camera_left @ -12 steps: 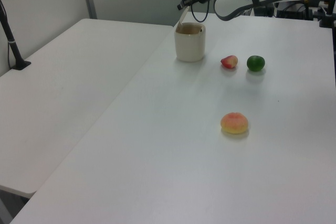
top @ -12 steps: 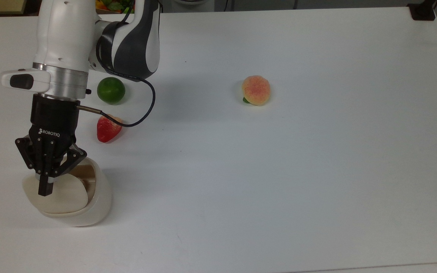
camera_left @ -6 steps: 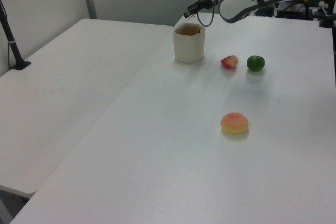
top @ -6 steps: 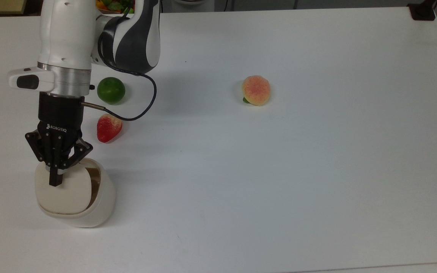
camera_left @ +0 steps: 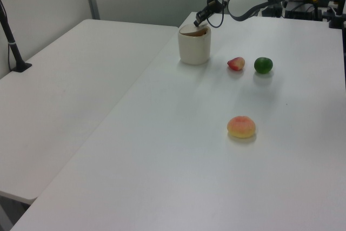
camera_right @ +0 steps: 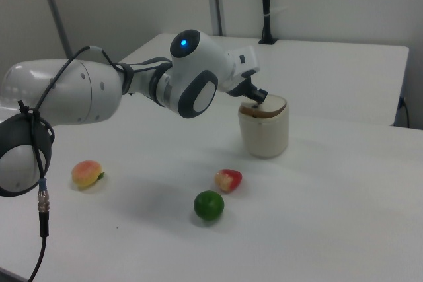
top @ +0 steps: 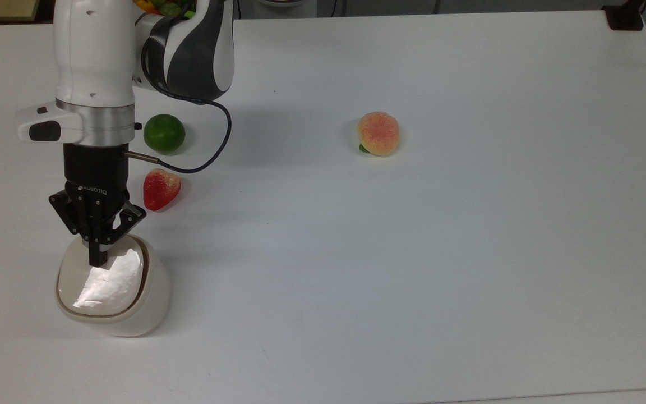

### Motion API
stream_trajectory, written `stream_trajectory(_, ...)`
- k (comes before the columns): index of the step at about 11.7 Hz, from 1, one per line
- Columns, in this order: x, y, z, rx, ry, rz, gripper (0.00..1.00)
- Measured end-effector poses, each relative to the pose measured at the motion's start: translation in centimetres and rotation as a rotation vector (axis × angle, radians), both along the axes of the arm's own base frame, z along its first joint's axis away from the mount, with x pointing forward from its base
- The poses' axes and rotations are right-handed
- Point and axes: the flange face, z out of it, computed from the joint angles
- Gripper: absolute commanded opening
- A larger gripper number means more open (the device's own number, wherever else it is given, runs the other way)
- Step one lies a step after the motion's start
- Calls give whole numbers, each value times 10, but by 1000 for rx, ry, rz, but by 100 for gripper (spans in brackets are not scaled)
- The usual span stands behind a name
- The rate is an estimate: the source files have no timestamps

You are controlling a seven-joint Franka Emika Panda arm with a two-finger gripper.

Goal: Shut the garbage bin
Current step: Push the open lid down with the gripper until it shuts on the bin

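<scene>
— From the top view?
— Gripper, fingers together and holding nothing, tip on the bin's lid; the garbage bin stands at the table's left.

— The left view?
— Bin beside the strawberry.

— The right view?
— The lid lies nearly flat.

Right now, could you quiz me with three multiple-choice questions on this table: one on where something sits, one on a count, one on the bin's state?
1. In the top view, which fruit lies nearest the garbage bin?
A. peach
B. strawberry
C. lime

2. How many fruits lie on the table?
A. two
B. three
C. five

3. How is the bin's lid?
A. nearly flat on the rim
B. upright
C. lying on the table

Answers:
1 B, the strawberry is just above the bin.
2 B, strawberry, lime, peach.
3 A, the gripper presses it down.
</scene>
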Motion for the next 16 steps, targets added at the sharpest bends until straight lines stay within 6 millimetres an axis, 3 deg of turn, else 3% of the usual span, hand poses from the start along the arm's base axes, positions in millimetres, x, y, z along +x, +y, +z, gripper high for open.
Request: stream_trajectory(16, -2, 10, -12, -62, 71, 63, 0)
